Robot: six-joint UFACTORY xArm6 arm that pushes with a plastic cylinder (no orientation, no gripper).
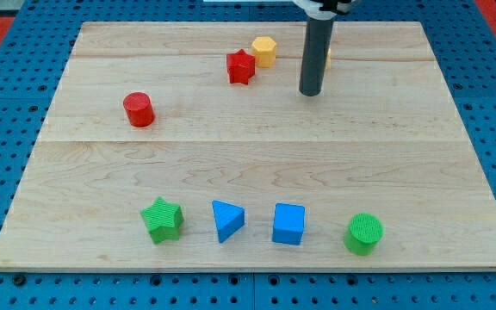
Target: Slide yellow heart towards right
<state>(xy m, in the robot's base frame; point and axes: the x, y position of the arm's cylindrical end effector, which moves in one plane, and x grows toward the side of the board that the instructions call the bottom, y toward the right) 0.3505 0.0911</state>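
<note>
Counter [257, 164]: a pale wooden board on a blue perforated base, filling most of the view.
My tip [310, 92]: the lower end of a dark upright rod, set down near the view's top, right of centre.
Claw: none was fitted to the arm, so no spread or pinching state could be told; the rod ended bluntly.
Yellow heart [327, 57]: almost wholly hidden behind the rod, only a thin yellow sliver showing at the rod's right edge; its shape could not be made out.
Yellow hexagon [264, 51]: near the view's top, left of the rod, apart from it.
Red star [241, 67]: just beside the yellow hexagon, on its lower left.
Red cylinder [139, 109]: alone toward the view's left.
Bottom row, left to right: green star [163, 219], blue triangle [227, 220], blue cube [288, 224], green cylinder [364, 233], each apart from its neighbour and well apart from my tip.
</note>
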